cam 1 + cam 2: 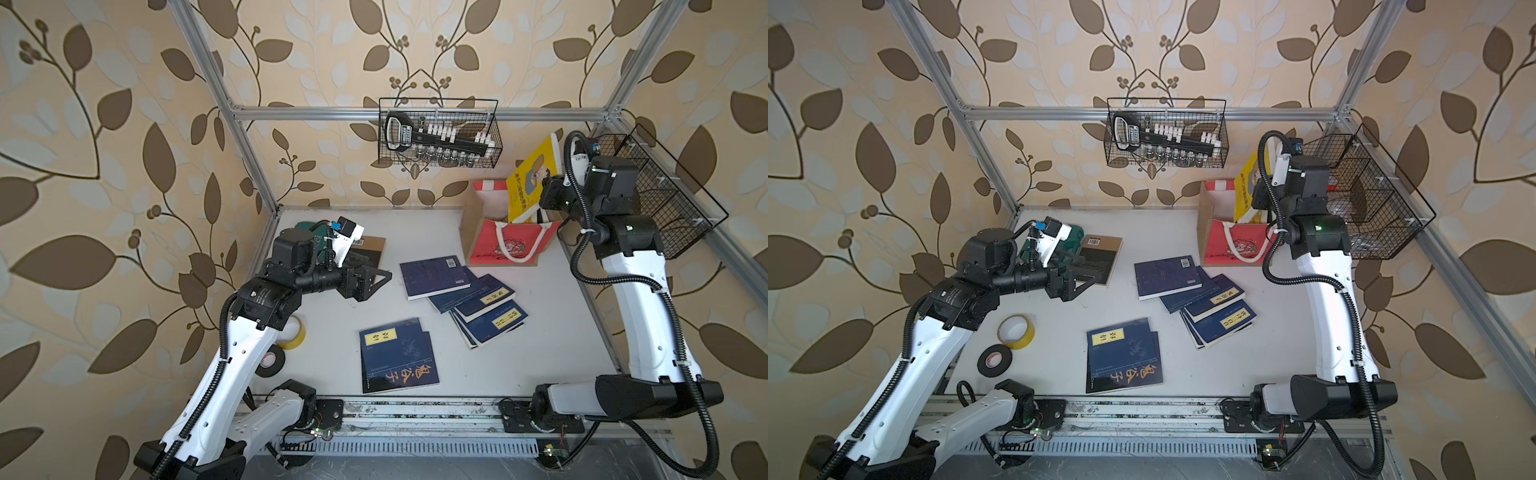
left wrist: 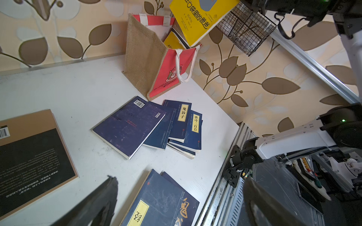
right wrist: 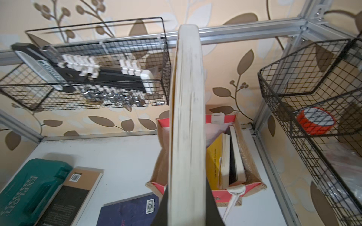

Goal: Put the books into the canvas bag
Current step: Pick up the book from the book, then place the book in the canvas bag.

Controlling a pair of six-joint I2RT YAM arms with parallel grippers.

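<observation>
The canvas bag [image 1: 484, 249] [image 2: 145, 58] stands open at the back right, with a yellow book [image 3: 213, 166] and a dark book [image 3: 237, 156] upright inside. My right gripper [image 1: 545, 188] [image 3: 187, 205] is shut on another yellow book [image 1: 530, 183] [image 2: 199, 17], held tilted with its lower corner at the bag's mouth. Several navy books [image 1: 478, 303] lie fanned mid-table, two more [image 1: 397, 359] lie near the front, and a black-and-tan book [image 1: 372, 249] lies at the back left. My left gripper [image 1: 376, 280] [image 2: 180, 180] hovers open and holds nothing, beside the black-and-tan book.
A green tool case [image 3: 29, 187] lies at the back left. A yellow tape roll [image 1: 1016, 331] and a black one [image 1: 994, 360] sit by the left arm. Wire baskets hang on the back wall [image 1: 440, 133] and the right wall [image 1: 665, 199].
</observation>
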